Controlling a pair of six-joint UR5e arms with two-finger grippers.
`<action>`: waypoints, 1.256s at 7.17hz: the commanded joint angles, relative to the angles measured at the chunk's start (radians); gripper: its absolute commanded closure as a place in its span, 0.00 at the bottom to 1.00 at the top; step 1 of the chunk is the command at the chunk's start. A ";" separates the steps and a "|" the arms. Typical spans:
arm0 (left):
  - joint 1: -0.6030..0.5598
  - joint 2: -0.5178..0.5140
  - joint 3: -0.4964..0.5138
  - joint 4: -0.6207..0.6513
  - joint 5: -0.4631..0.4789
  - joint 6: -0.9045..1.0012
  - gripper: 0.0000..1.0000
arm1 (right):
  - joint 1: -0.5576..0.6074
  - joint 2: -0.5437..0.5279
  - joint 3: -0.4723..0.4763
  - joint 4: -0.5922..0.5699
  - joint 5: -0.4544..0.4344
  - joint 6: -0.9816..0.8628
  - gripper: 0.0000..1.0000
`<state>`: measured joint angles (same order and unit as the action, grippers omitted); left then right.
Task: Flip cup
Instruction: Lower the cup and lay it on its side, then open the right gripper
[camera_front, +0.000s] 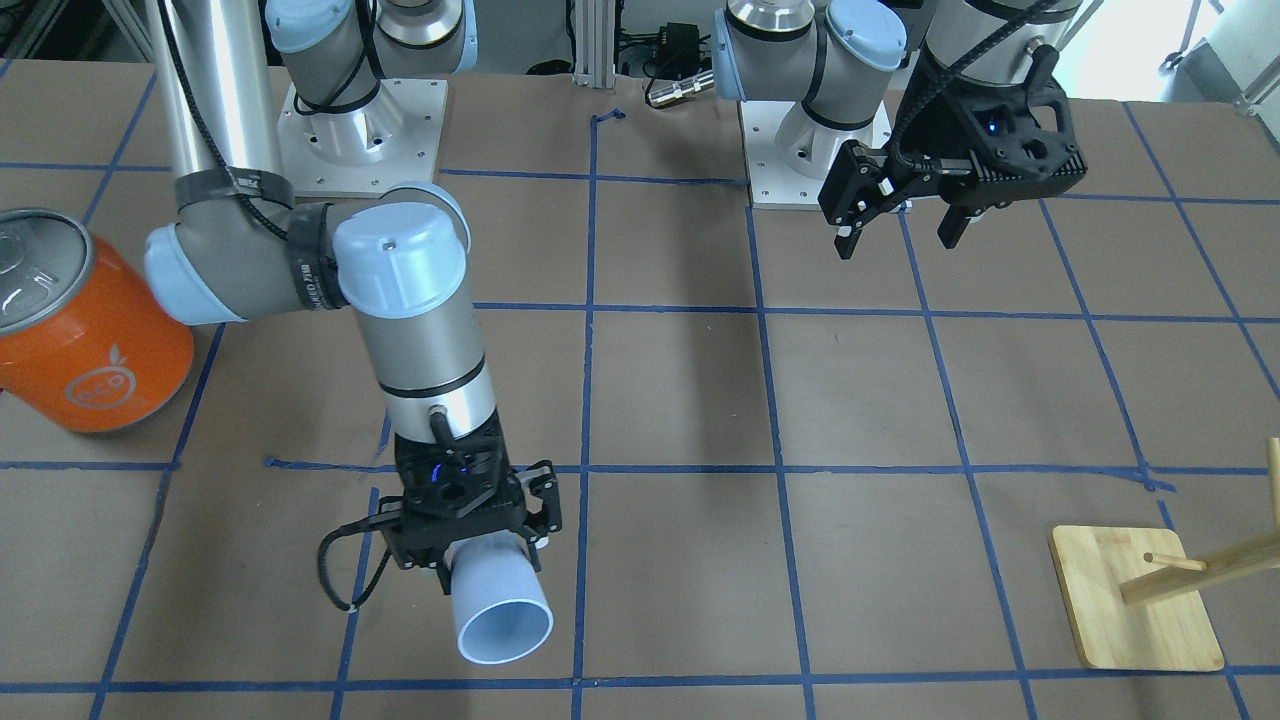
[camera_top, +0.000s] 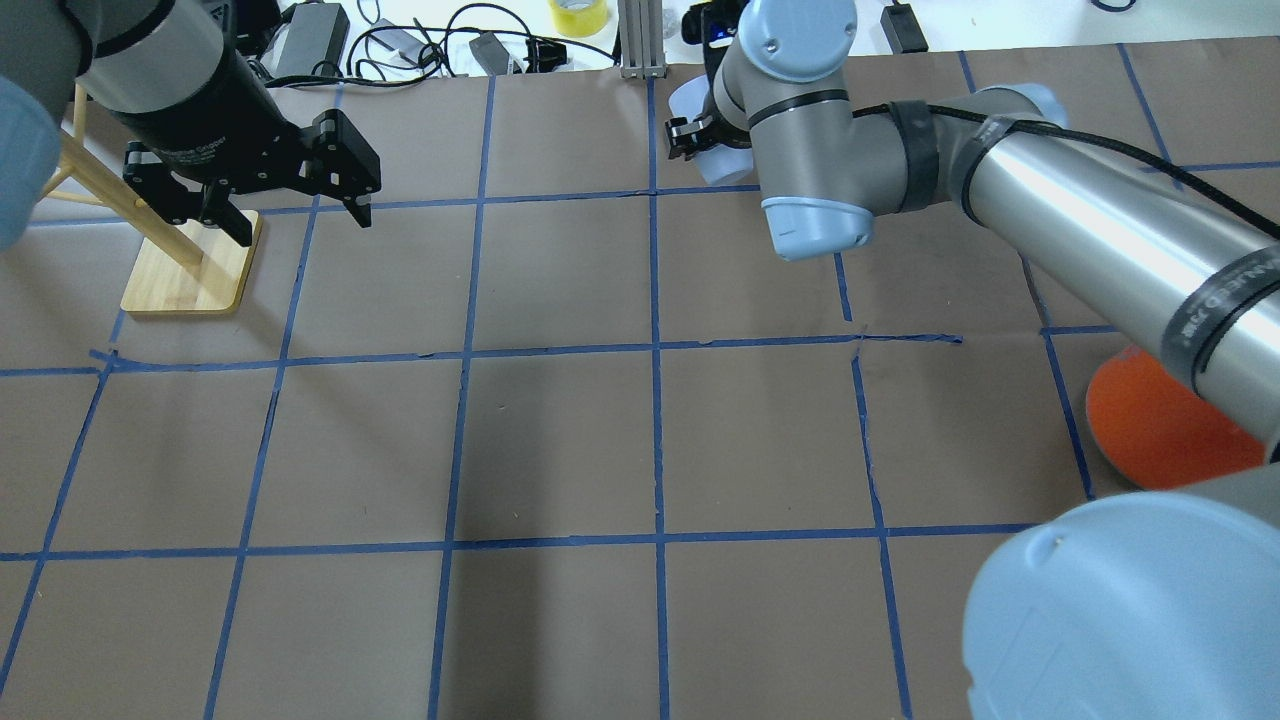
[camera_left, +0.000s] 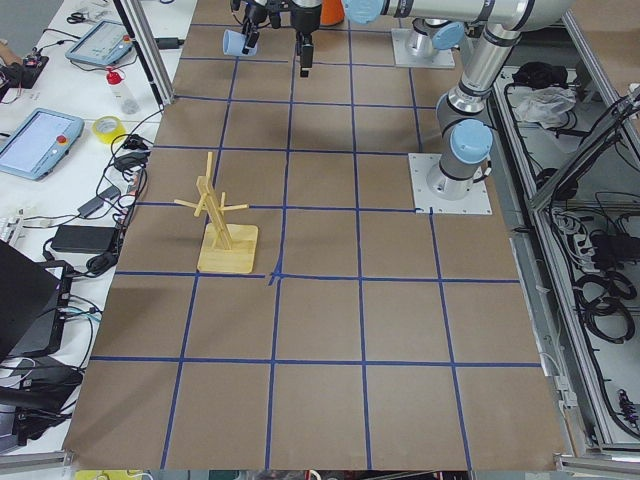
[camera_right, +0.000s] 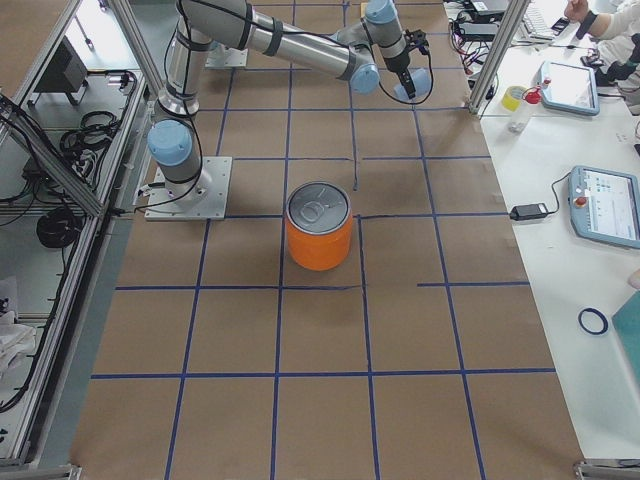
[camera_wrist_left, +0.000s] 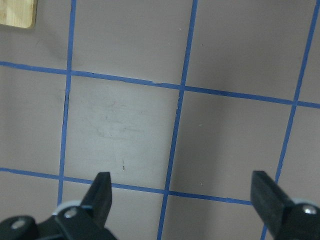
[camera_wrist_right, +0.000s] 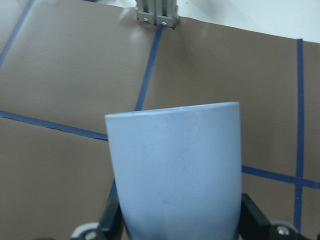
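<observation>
The cup (camera_front: 497, 590) is a pale blue-white tumbler. My right gripper (camera_front: 485, 555) is shut on it and holds it off the table, lying over, with the open mouth turned away from the robot's base. In the right wrist view the cup (camera_wrist_right: 175, 170) fills the middle between the black fingers (camera_wrist_right: 112, 220). In the overhead view only a sliver of the cup (camera_top: 688, 105) shows beside the right wrist (camera_top: 700, 140). My left gripper (camera_front: 900, 228) hangs open and empty above the table, far from the cup; its open fingers (camera_wrist_left: 102, 192) show over bare paper.
A large orange can (camera_front: 85, 340) with a silver top stands near the right arm's elbow. A wooden peg stand (camera_front: 1135, 610) on a square base sits on the left arm's side. Blue tape lines grid the brown table (camera_front: 680, 400).
</observation>
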<state>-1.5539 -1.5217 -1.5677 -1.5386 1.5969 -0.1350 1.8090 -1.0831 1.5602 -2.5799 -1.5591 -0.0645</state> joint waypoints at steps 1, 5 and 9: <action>0.000 0.000 0.000 0.000 0.000 0.000 0.00 | 0.073 0.034 0.001 -0.098 -0.059 -0.265 0.55; 0.000 0.000 0.000 0.000 0.000 0.002 0.00 | 0.166 0.107 0.001 -0.098 -0.175 -0.653 0.55; 0.000 0.000 0.000 0.000 0.002 0.002 0.00 | 0.269 0.163 0.001 -0.097 -0.188 -0.739 0.45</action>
<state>-1.5539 -1.5217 -1.5677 -1.5386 1.5972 -0.1346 2.0528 -0.9358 1.5616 -2.6713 -1.7456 -0.7952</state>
